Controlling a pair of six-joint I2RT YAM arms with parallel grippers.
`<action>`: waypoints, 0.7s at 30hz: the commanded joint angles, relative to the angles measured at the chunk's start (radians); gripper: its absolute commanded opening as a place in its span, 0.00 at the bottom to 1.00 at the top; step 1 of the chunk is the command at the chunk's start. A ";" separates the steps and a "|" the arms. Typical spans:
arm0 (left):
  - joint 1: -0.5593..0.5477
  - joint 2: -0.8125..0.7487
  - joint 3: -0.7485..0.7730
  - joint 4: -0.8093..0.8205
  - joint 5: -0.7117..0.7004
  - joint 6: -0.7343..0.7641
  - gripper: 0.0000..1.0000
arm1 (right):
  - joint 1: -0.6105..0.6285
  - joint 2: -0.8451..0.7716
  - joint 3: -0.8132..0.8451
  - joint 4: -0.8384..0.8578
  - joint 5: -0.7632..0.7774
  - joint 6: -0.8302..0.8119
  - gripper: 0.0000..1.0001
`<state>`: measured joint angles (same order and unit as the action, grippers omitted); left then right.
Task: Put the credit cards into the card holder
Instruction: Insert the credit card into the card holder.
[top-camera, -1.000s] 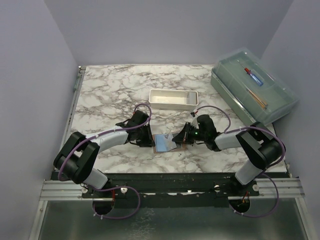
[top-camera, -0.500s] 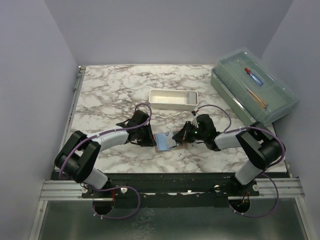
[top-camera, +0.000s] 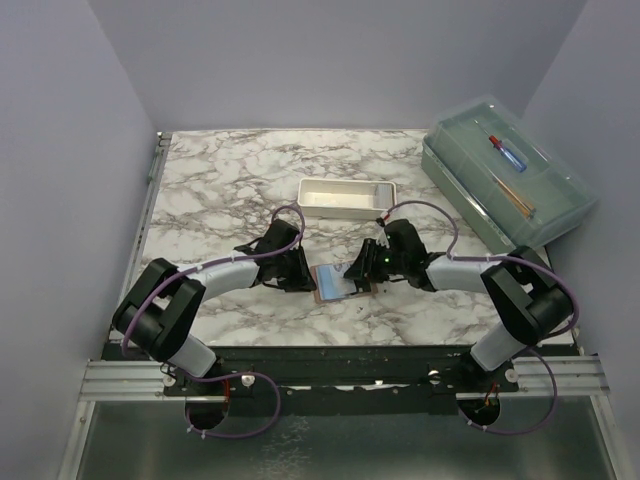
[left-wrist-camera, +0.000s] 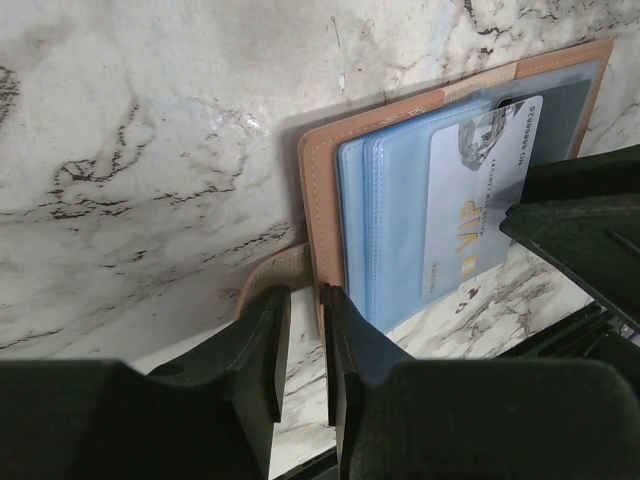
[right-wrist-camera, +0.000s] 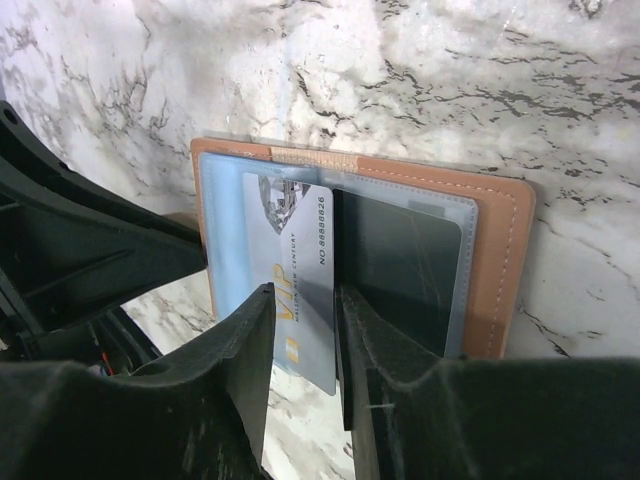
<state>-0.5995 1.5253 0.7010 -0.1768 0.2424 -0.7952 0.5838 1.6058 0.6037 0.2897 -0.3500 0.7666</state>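
Observation:
The card holder (top-camera: 322, 287) lies open on the marble between my two grippers, with a tan rim (left-wrist-camera: 318, 170) and blue-grey sleeves (right-wrist-camera: 225, 230) inside. A whitish credit card (left-wrist-camera: 470, 210) marked VIP lies flat, partly tucked into a sleeve at the fold (right-wrist-camera: 295, 250). My right gripper (right-wrist-camera: 303, 300) is open over the card's free end, one finger on either side, with a gap showing. My left gripper (left-wrist-camera: 303, 300) is open, straddling the holder's left edge beside its strap tab (left-wrist-camera: 270, 272). In the top view, the left gripper (top-camera: 296, 274) and right gripper (top-camera: 363, 268) flank the holder.
A white rectangular tray (top-camera: 347, 197) stands just behind the grippers. A large clear lidded box (top-camera: 505, 180) with pens inside sits at the back right. Lavender walls close in the table on three sides.
My right gripper's jaws have opened off the card, and its wrist has shifted a little back and to the left. The left gripper has stayed at the holder's left edge.

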 joint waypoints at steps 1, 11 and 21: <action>-0.012 0.077 -0.035 -0.028 -0.022 0.017 0.26 | 0.009 0.004 0.035 -0.166 0.051 -0.084 0.36; -0.012 0.092 -0.011 -0.025 -0.005 0.030 0.24 | 0.089 0.086 0.075 -0.073 0.002 -0.018 0.27; -0.011 0.022 -0.030 -0.071 -0.018 0.025 0.25 | 0.092 -0.026 0.063 -0.247 0.139 -0.053 0.38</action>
<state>-0.5968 1.5463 0.7204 -0.1806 0.2668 -0.7856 0.6628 1.6180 0.6697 0.1768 -0.2840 0.7448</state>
